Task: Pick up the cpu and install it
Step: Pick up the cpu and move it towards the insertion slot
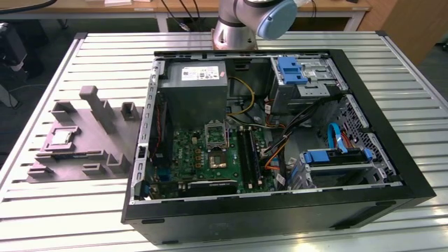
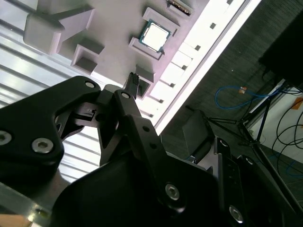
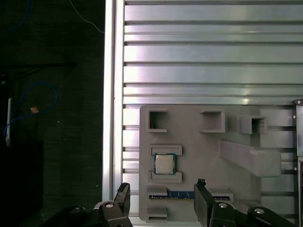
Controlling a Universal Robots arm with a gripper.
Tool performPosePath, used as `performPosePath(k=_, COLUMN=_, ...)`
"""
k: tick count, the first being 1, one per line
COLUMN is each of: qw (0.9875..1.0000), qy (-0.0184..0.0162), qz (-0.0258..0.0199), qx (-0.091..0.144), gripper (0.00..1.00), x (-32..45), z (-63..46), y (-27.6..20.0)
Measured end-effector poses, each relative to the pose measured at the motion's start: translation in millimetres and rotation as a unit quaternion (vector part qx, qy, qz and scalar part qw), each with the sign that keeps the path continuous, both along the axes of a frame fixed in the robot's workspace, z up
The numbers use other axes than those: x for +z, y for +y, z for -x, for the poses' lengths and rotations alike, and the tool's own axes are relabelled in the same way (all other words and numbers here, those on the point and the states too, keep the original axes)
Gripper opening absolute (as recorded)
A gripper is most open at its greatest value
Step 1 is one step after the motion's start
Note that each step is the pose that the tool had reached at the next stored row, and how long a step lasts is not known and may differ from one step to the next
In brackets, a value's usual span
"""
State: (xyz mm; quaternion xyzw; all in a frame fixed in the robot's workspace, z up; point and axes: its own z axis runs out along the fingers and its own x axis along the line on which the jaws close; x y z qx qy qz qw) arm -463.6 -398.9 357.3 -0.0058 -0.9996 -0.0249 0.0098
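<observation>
The cpu (image 1: pixel 62 137) is a small silvery square lying flat in a recess of the grey tray (image 1: pixel 91 157), at the exterior view's left of the computer case. In the first wrist view the cpu (image 3: pixel 164 163) lies a little beyond my gripper (image 3: pixel 163 201), whose two black fingers (image 3: pixel 122 196) stand wide apart with nothing between them. I hover well above the tray (image 3: pixel 199 156). The second wrist view shows the cpu (image 2: pixel 155 36) past one fingertip (image 2: pixel 134 79). The metal-framed socket (image 1: pixel 215 130) sits on the green board (image 1: pixel 203 157) inside the case.
The open black computer case (image 1: pixel 280 210) takes up the middle of the slatted metal table (image 1: pixel 420 94), with cables, drive bays and a power supply (image 1: pixel 196 79) inside. The tray has raised blocks (image 1: pixel 91 97) and a memory stick (image 3: pixel 180 194). The table edge (image 3: pixel 110 94) lies close to the tray.
</observation>
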Motion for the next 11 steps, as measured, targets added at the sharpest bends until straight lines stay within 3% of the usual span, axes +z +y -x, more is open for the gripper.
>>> performPosePath(k=11, qw=1.0, qy=-0.0001, qz=0.0, qx=-0.001, gripper=0.65, x=-14.7, z=0.7, y=-0.1)
